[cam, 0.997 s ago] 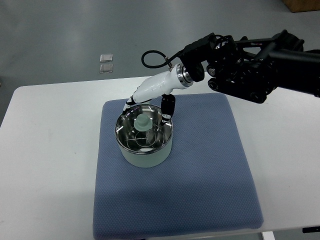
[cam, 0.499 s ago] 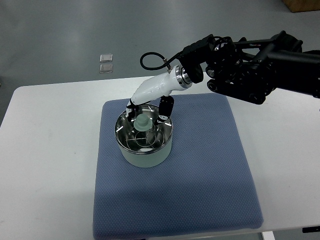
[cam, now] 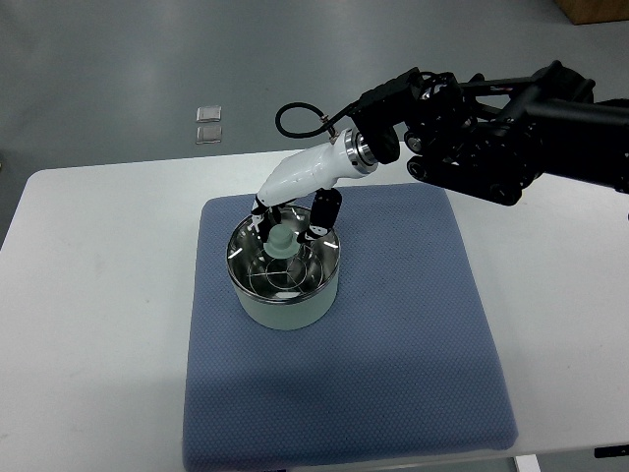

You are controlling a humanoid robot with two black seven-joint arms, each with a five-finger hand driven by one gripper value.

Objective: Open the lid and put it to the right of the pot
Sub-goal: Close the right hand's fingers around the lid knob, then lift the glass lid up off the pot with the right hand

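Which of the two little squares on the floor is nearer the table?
The lower square, lying just below its twin in the picture, closer to the white table.

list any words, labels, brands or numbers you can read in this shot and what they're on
None can be read.
The pale green pot, its glass lid, the blue mat, the white table and the right hand show no print.
Two small clear square items on the floor: too small to tell whether they bear text.
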